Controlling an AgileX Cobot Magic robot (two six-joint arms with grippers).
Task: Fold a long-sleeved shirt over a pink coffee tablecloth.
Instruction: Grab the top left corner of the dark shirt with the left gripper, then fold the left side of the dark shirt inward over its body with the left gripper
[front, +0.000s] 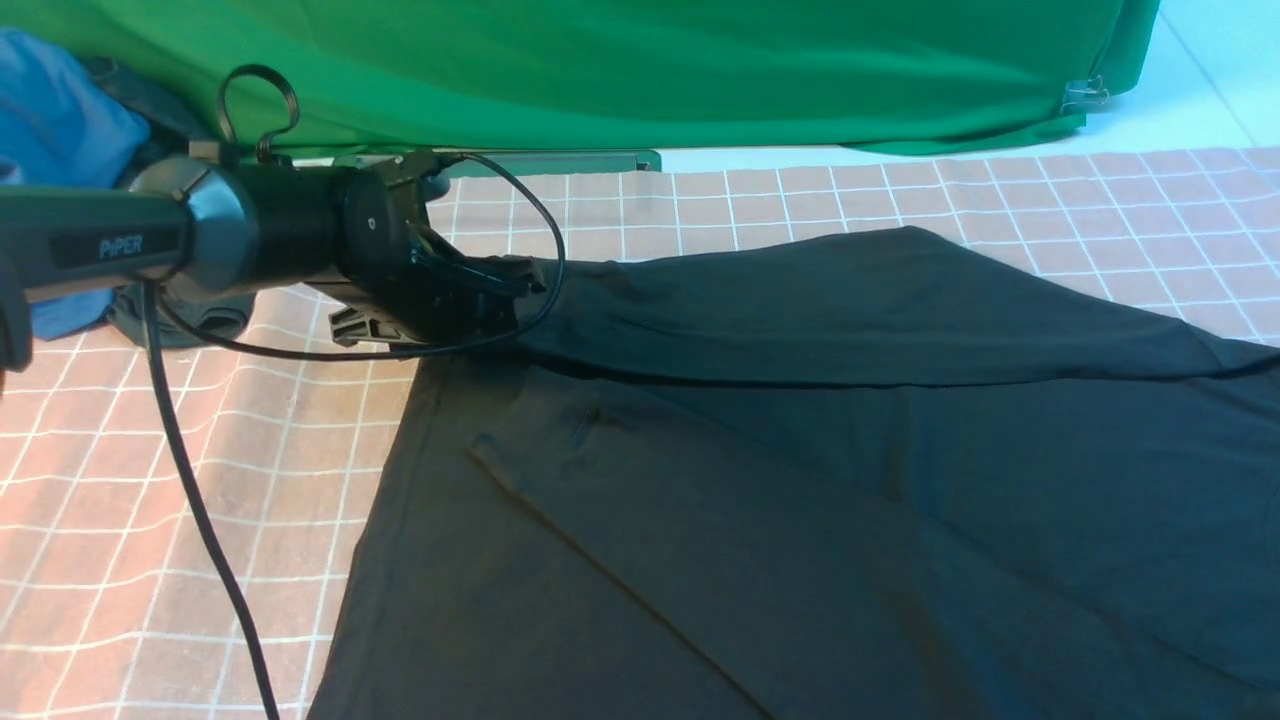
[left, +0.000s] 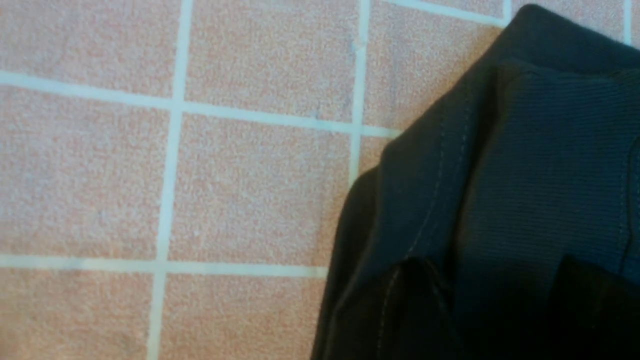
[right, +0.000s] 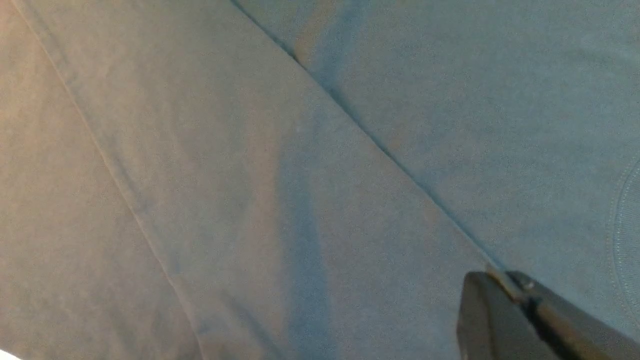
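- Pink coffee tablecloth (front: 150, 450): gridded base layer.
- Left gripper (front: 503, 290): at the shirt's far-left corner, over the ribbed cuff (left: 540, 165); open, not grasping; whether it is closing cannot be told.
- Long-sleeved shirt (front: 800, 480): spread flat, sleeve axis running rightward from these jaws; left arm nearer.
- Right gripper (right: 500, 287): clenched above shirt fabric.

One long-sleeved shirt (front: 800, 480), one pink coffee tablecloth (front: 150, 500), one green cloth (front: 650, 70), one blue garment (front: 60, 120).
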